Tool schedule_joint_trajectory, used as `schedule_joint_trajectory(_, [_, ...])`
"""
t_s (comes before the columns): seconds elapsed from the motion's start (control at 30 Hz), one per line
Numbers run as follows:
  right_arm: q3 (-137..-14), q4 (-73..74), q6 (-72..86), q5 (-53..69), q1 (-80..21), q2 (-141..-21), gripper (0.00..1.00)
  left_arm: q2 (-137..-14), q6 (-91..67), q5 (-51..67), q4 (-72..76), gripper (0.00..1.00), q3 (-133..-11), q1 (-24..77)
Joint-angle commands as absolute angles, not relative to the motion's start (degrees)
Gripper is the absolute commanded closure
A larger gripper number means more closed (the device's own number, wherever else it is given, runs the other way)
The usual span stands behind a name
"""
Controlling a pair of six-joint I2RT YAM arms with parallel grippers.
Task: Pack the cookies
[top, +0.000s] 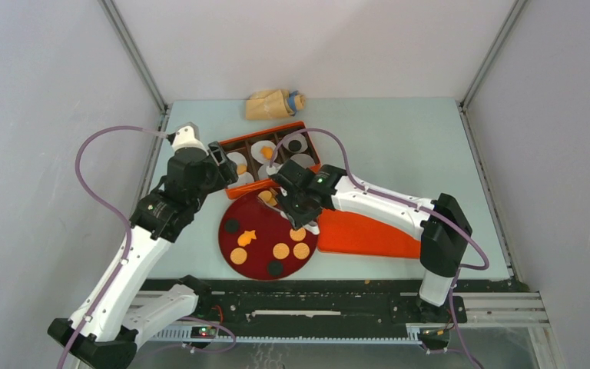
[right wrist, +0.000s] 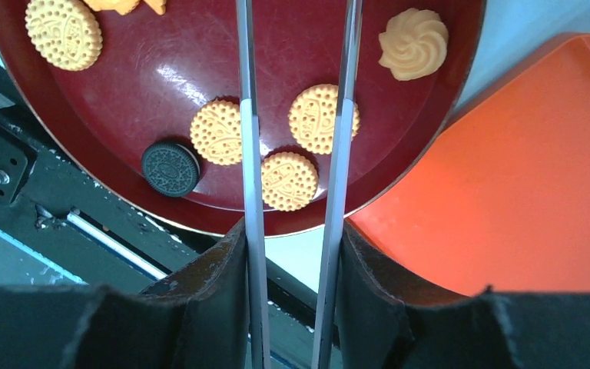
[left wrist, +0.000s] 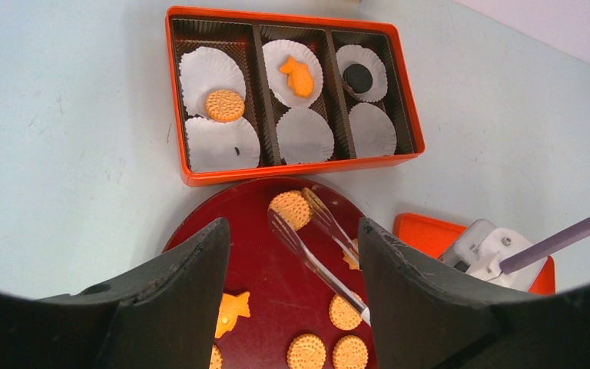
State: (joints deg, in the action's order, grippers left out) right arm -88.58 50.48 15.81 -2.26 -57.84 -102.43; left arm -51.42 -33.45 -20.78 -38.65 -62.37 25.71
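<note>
1. Tongs [right wrist: 247,154] are clamped in R gripper [right wrist: 290,261], for reach w/o crushing.
2. Tan cookie [left wrist: 290,209] is pinched betw. tong tips at far edge of plate [right wrist: 161,69], nearest box [left wrist: 299,167].
3. L gripper [top: 225,171] is spread wide, empty.

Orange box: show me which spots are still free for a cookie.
Free: the three empty liners in the row beside the red plate. Crowded: the far row, where each liner holds a cookie.
</note>
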Motion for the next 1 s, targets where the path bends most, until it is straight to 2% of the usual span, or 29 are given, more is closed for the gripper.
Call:
schedule_joint_trajectory(0.0, [-90.82,50.05,15.86,-1.82,-58.8,-101.08,0.57,-50.9,-32.52,-21.19,-37.7,0.33,-62.52,25.4])
schedule_joint_trajectory(0.17, [-90.66,49.1,15.19,-3.47,-58.18,-99.6,0.59,-51.25,-32.52,-20.88,-37.62,0.33,-62.65,25.4])
schedule_joint_trajectory(0.33, [-95.77,50.52,13.48,-4.78,-54.6,-100.46,0.59,-51.85,-32.28,-20.77,-37.37,0.33,-63.31,25.4])
schedule_joint_trajectory(0.77, [-104.03,49.3,10.28,-1.7,-47.87,-111.6,0.6,-54.14,-31.57,-21.59,-37.05,0.33,-63.63,25.4])
schedule_joint_trajectory(0.97, [-105.0,49.72,9.97,-0.62,-47.89,-112.68,0.59,-54.74,-31.07,-22.31,-37.03,0.33,-63.81,25.34])
